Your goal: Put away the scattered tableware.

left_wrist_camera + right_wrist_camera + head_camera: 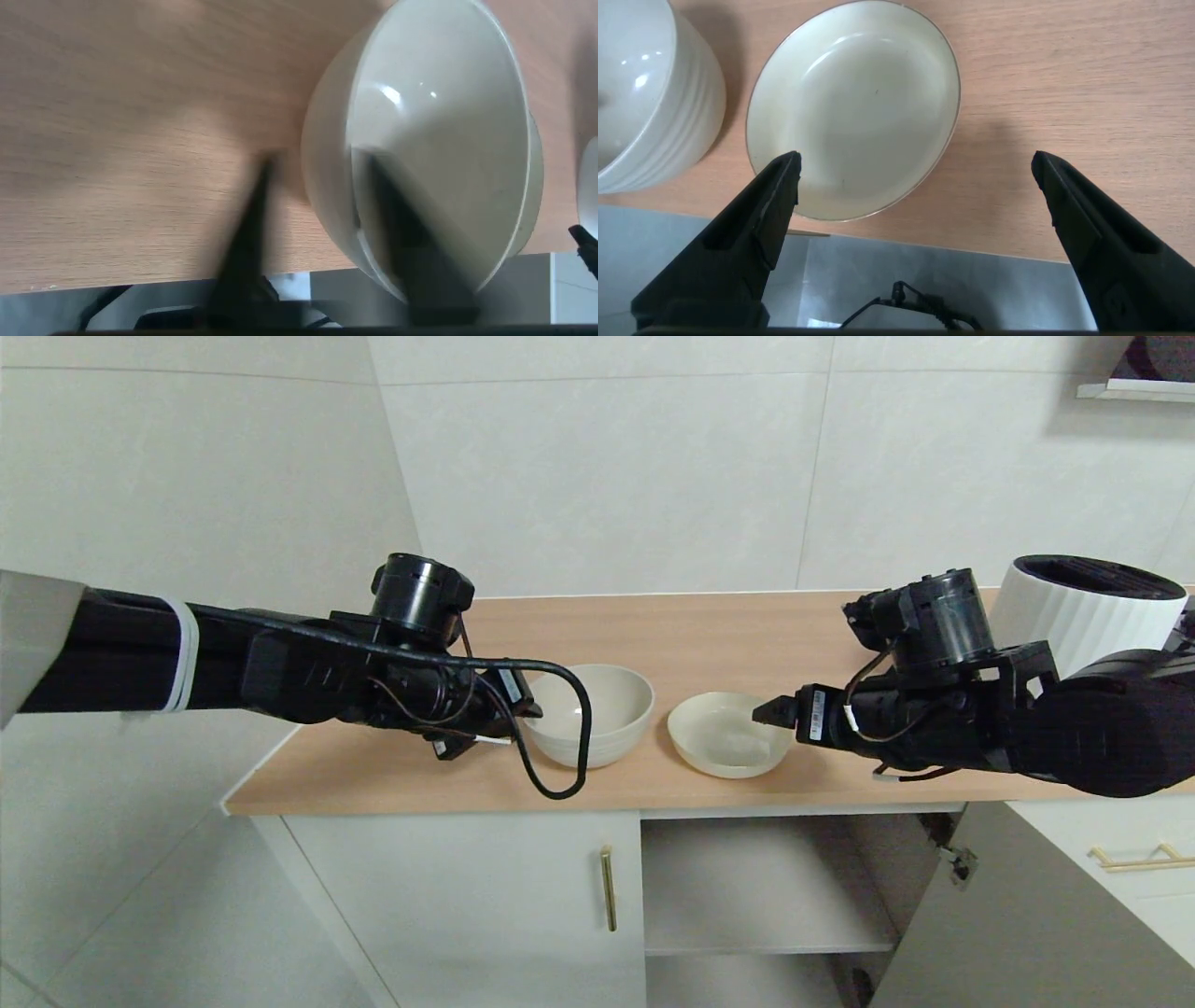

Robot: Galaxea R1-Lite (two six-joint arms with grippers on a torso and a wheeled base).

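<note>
Two cream bowls stand on the wooden counter [709, 635] near its front edge. The deep ribbed bowl [597, 714] [439, 140] is on the left, the shallow bowl [728, 735] [854, 107] just to its right. My left gripper [527, 709] [318, 161] is open and straddles the deep bowl's left rim, one finger inside the bowl and one outside. Wide open, my right gripper [767, 712] [915, 173] hovers at the shallow bowl's right rim with nothing between its fingers.
A white ribbed container [1083, 607] stands at the counter's back right, beside my right arm. Below the counter a cabinet is open, showing a shelf [747, 896], its door [980, 915] swung out to the right. A closed door with a gold handle [607, 887] is to the left.
</note>
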